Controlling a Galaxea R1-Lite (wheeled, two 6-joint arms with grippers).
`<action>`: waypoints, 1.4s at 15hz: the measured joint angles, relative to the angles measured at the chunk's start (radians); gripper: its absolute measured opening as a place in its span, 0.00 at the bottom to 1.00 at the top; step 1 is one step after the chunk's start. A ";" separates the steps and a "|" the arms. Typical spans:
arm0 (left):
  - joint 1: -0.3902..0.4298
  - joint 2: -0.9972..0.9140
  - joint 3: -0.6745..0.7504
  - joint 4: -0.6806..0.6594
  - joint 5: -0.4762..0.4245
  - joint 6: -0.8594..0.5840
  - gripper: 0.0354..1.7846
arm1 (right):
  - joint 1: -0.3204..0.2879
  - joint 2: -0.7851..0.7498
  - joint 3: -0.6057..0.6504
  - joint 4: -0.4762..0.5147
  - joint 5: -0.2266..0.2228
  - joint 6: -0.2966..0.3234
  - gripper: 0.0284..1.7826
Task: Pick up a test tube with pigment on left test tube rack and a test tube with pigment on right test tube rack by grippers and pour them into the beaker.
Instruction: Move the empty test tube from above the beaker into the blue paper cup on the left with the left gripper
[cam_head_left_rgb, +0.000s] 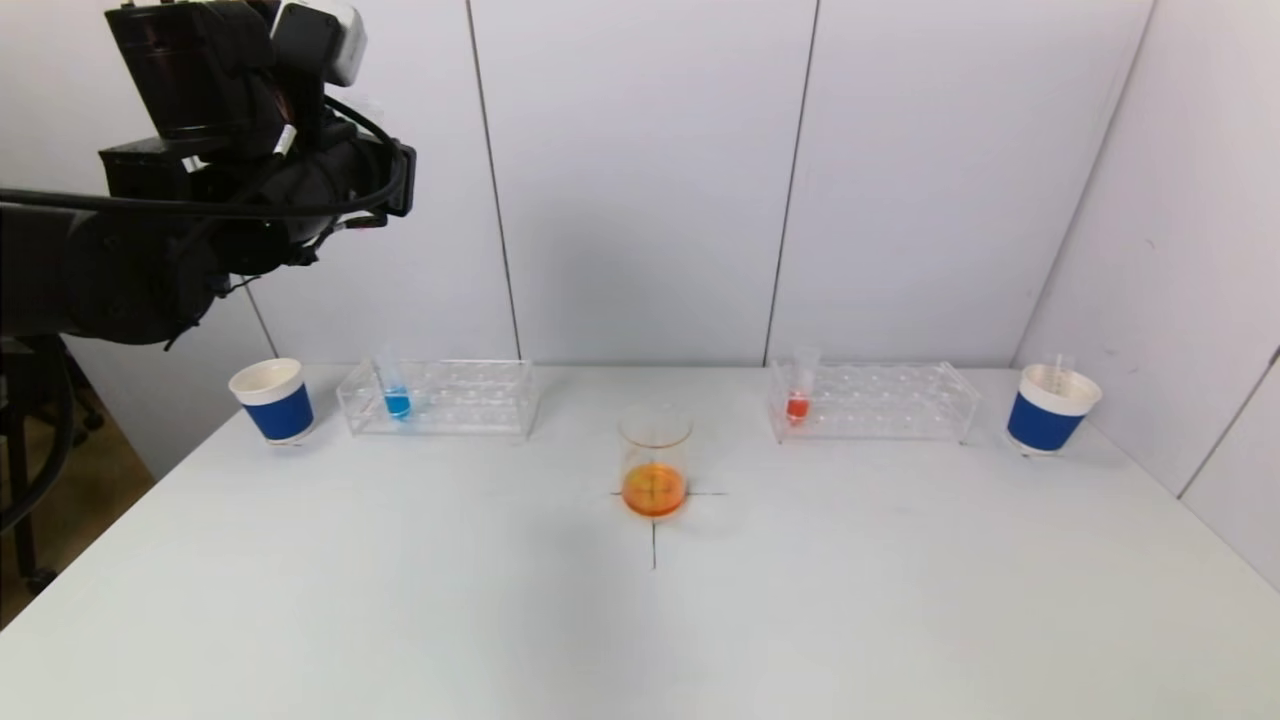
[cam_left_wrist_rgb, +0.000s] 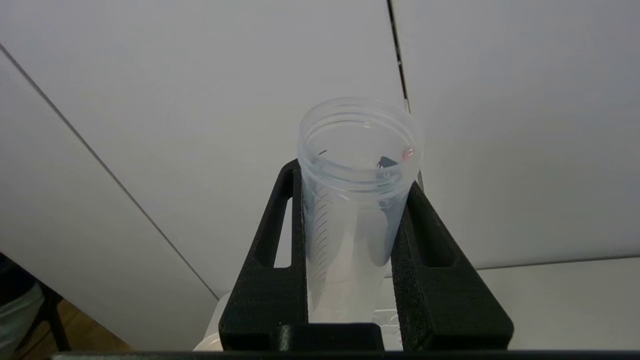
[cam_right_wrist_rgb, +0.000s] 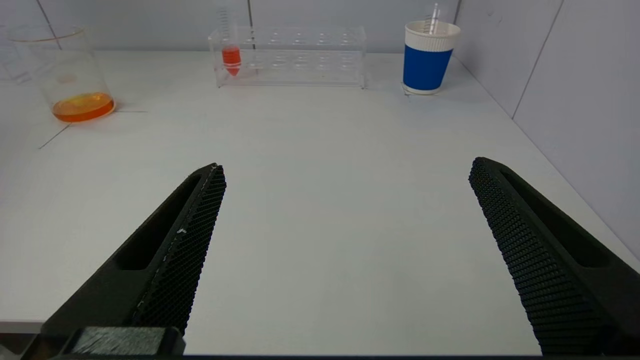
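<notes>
My left arm (cam_head_left_rgb: 210, 190) is raised high over the table's far left corner. Its gripper (cam_left_wrist_rgb: 352, 175) is shut on a clear, empty-looking test tube (cam_left_wrist_rgb: 350, 230) held upright, with a small red drop at its rim. The beaker (cam_head_left_rgb: 655, 460) stands mid-table with orange liquid in its bottom. The left rack (cam_head_left_rgb: 450, 398) holds a tube with blue pigment (cam_head_left_rgb: 396, 395). The right rack (cam_head_left_rgb: 880, 402) holds a tube with red pigment (cam_head_left_rgb: 799, 395). My right gripper (cam_right_wrist_rgb: 347, 167) hovers open and empty low over the near right of the table, facing the right rack (cam_right_wrist_rgb: 295, 57) and beaker (cam_right_wrist_rgb: 70, 75).
A blue-banded paper cup (cam_head_left_rgb: 273, 400) stands left of the left rack. Another cup (cam_head_left_rgb: 1050, 408) stands right of the right rack with a clear tube sticking out. White wall panels close the back and right side. A black cross marks the table under the beaker.
</notes>
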 joint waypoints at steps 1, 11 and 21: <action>0.027 -0.006 0.003 0.000 0.000 -0.028 0.26 | 0.000 0.000 0.000 0.000 0.000 0.000 0.99; 0.265 0.009 0.086 -0.007 -0.006 -0.176 0.26 | 0.000 0.000 0.000 0.000 0.000 0.000 0.99; 0.386 0.179 0.091 -0.128 -0.012 -0.227 0.26 | 0.000 0.000 0.000 0.000 0.000 0.000 0.99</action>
